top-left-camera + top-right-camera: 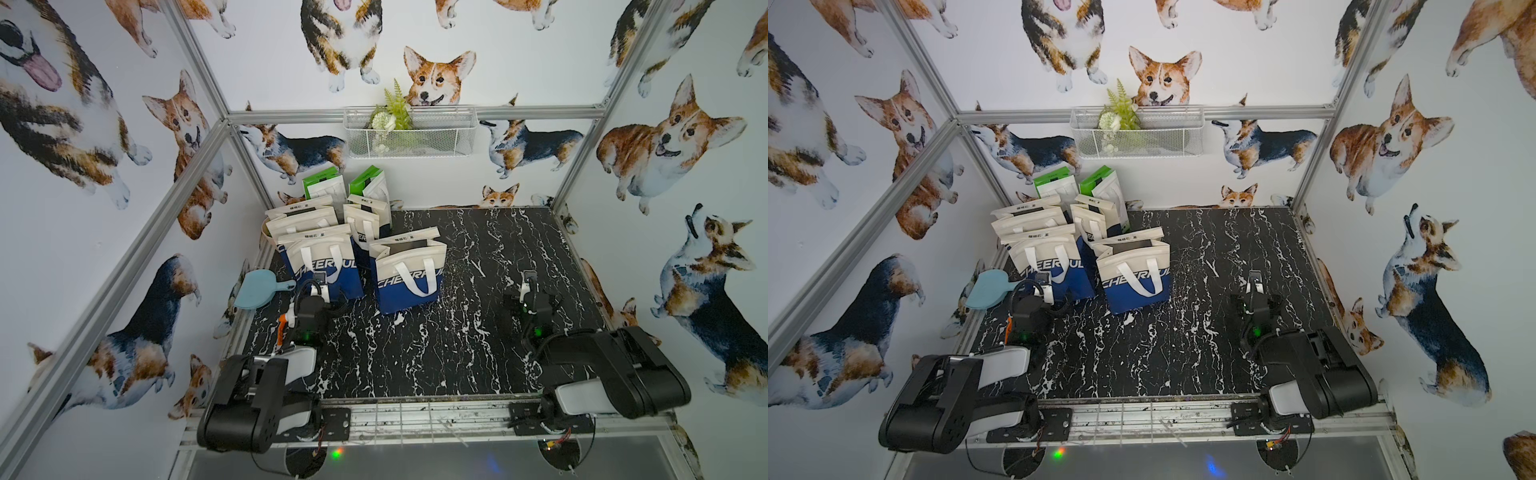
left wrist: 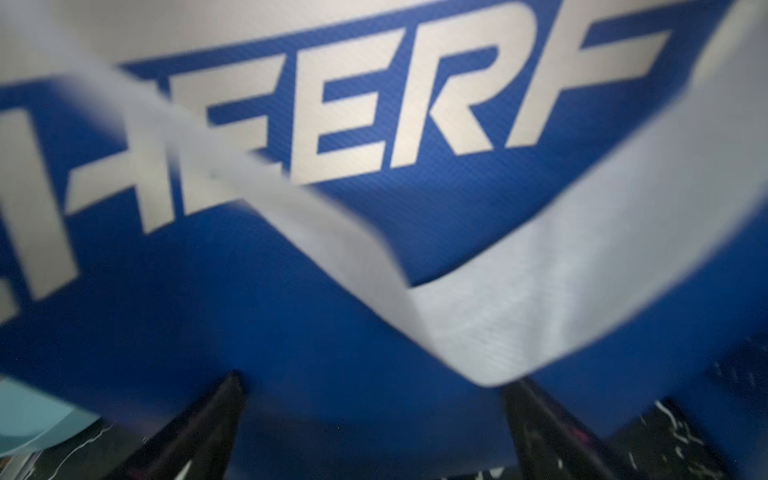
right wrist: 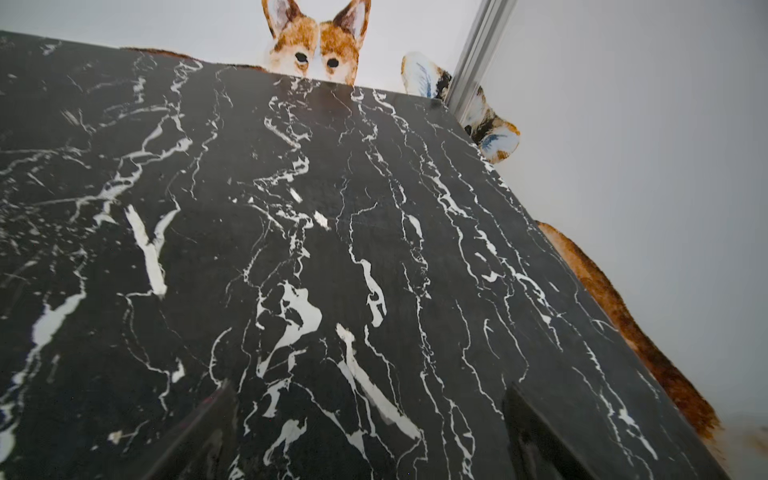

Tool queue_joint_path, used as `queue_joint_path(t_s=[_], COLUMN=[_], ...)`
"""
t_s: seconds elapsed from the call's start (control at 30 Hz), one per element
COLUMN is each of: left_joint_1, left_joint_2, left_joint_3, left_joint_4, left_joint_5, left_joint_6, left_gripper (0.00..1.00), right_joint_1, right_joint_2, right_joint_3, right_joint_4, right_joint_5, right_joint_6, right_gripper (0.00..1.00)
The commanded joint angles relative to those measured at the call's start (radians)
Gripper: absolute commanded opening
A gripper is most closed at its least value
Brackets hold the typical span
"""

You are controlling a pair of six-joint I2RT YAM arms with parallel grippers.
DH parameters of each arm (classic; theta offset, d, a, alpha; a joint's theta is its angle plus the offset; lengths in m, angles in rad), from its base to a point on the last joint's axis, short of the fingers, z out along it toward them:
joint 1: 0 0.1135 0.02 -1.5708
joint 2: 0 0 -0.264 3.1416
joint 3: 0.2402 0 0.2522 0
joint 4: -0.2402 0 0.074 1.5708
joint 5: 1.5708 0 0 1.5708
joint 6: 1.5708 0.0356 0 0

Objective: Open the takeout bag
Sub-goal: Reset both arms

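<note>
Several cream-and-blue takeout bags stand at the table's back left. The front one (image 1: 409, 270) (image 1: 1133, 272) stands alone, its top folds parted over a dark gap. Another bag (image 1: 320, 257) (image 1: 1044, 255) stands to its left. My left gripper (image 1: 323, 291) (image 1: 1045, 289) (image 2: 372, 382) is open right against that bag's blue lower face (image 2: 291, 316). Its white handle loop (image 2: 540, 291) hangs just above one finger (image 2: 536, 411), and nothing is between the jaws. My right gripper (image 1: 530, 282) (image 1: 1253, 282) (image 3: 370, 390) is open over bare table, well right of the bags.
A light blue paddle-shaped thing (image 1: 255, 289) leans at the left table edge beside my left arm. Green-and-white bags (image 1: 324, 189) stand behind the cream ones. A wire basket with a plant (image 1: 409, 131) hangs on the back wall. The black marble table (image 1: 457, 353) extends to the right.
</note>
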Motion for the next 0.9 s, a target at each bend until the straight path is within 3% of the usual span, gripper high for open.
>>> queue_joint_path(t_s=[0.0,0.1,0.17,0.23,0.33,0.47,0.63,0.77,0.87], left_joint_1=[0.023,0.062,0.075,0.074,0.076,0.076,0.075,0.075,0.075], left_joint_2=[0.114,0.275,0.223,0.248,0.245,0.241,0.243,0.243,0.243], left_joint_3=[0.012,0.043,0.073,0.097,0.138,0.19,0.19,0.19,0.19], left_joint_4=[0.225,0.346,0.197,0.2,0.116,0.012,0.014,0.014,0.014], left_joint_5=[0.089,0.145,0.159,0.201,0.152,0.122,0.122,0.122,0.122], left_joint_6=[0.002,-0.011,-0.029,-0.003,-0.024,-0.039,-0.035,-0.036,-0.035], left_gripper=[1.0,1.0,1.0,1.0,1.0,1.0,1.0,1.0,1.0], right_joint_1=[-0.031,-0.056,-0.056,-0.061,-0.064,-0.067,-0.075,-0.112,-0.117], right_joint_2=[-0.084,-0.031,-0.006,0.004,0.08,0.016,0.046,0.027,0.026], right_joint_3=[0.021,-0.013,-0.027,-0.008,0.002,0.022,0.032,0.102,0.093], right_joint_4=[0.06,0.195,0.243,0.19,0.275,0.143,0.173,0.008,0.022], right_joint_5=[-0.046,-0.093,-0.092,-0.085,-0.084,-0.091,-0.069,-0.1,-0.108], right_joint_6=[0.04,0.037,0.032,0.052,0.031,0.055,0.058,0.102,0.103], right_gripper=[1.0,1.0,1.0,1.0,1.0,1.0,1.0,1.0,1.0])
